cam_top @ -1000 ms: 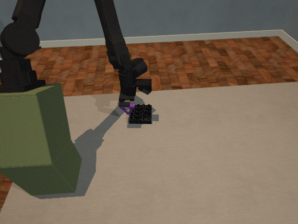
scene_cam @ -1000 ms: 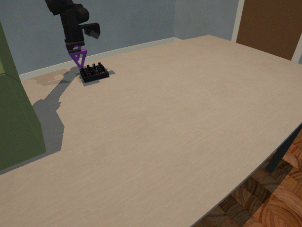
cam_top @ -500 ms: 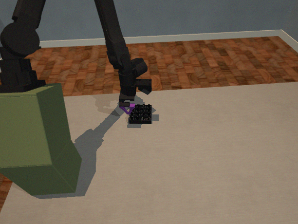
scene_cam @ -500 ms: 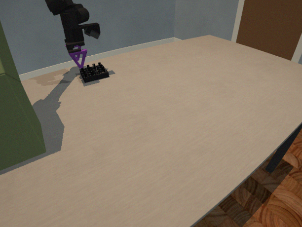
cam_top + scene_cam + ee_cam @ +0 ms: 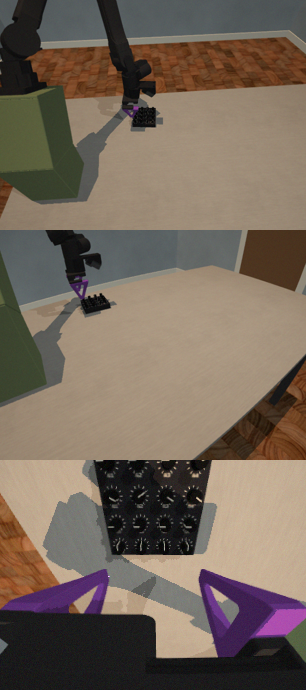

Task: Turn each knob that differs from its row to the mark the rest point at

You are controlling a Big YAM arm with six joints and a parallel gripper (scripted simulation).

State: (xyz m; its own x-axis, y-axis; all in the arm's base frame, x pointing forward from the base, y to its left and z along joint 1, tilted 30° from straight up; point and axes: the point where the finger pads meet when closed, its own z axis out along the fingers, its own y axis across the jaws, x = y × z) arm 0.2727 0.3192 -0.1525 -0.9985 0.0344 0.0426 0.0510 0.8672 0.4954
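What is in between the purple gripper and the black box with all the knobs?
Nothing solid. In the wrist view only bare table, crossed by grey shadow, lies between the open gripper and the knob box.

Green pedestal, brown door
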